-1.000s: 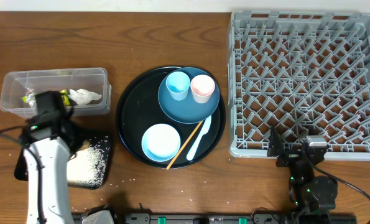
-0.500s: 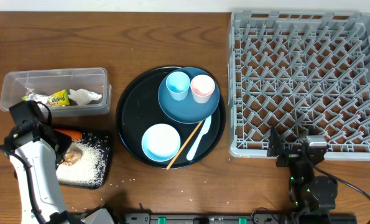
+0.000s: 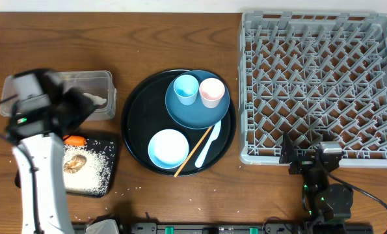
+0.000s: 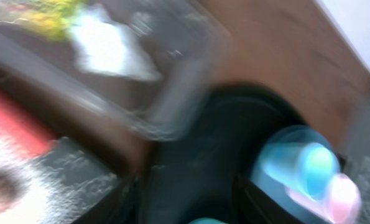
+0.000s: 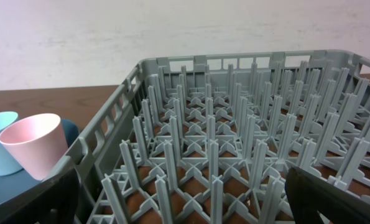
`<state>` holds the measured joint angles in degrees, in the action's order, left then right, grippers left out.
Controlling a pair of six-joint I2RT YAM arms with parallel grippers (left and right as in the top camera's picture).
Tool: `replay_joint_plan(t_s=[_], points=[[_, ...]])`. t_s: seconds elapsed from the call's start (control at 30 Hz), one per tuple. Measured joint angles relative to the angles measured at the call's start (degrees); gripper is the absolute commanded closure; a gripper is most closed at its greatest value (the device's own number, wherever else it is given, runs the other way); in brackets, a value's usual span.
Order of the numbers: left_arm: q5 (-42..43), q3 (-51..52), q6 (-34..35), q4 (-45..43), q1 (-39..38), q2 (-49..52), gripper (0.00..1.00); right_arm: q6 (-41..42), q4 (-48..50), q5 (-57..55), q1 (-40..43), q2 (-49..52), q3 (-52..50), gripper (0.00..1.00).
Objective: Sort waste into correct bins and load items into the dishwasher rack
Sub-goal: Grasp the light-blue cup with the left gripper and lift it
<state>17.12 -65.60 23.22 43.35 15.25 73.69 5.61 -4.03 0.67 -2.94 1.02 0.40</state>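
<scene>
My left gripper (image 3: 76,110) hangs open and empty over the right part of the clear box (image 3: 102,81), pointing toward the round black tray (image 3: 136,123). In the blurred left wrist view the box (image 4: 166,118) holds the white tissue (image 4: 110,53) and the yellow-green wrapper (image 4: 48,12). The shallow black tray (image 3: 99,146) holds rice (image 3: 92,172), a brown lump (image 3: 74,162) and the carrot (image 3: 74,139). A dark blue plate (image 3: 196,112) carries the light blue cup (image 3: 185,89) and pink cup (image 3: 211,92). Beside it lie the bowl (image 3: 167,147), spoon (image 3: 207,144) and chopstick (image 3: 193,151). My right gripper (image 3: 307,155) stands open at the grey rack (image 3: 320,84).
The rack's near wall and upright pegs (image 5: 234,155) fill the right wrist view, with the pink cup (image 5: 35,143) to its left. A few rice grains lie on the wood in front of the black tray. Bare table runs between the round tray and the rack.
My left gripper rose from beside the shallow black tray and swung forward over the clear box, opening partway. The right arm stayed still.
</scene>
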Motion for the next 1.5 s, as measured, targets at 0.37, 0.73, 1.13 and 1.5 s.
replay_joint_plan(t_s=[0.37, 0.73, 1.13, 1.5], points=[[-2.1, -0.1, 4.1, -17.4, -25.7, 9.1, 0.54, 0.0, 0.0, 0.0, 0.0, 0.0, 0.0, 0.01], [-3.0, -0.1, 7.6, -24.6, -31.7, 22.0, 0.53, 0.0, 0.0, 0.0, 0.0, 0.0, 0.0, 0.01], [-3.6, -0.1, 8.6, -25.8, -31.9, 27.3, 0.66, 0.0, 0.0, 0.0, 0.0, 0.0, 0.0, 0.01], [-3.7, -0.1, 8.9, -25.8, -31.9, 27.9, 0.94, 0.0, 0.0, 0.0, 0.0, 0.0, 0.0, 0.01]])
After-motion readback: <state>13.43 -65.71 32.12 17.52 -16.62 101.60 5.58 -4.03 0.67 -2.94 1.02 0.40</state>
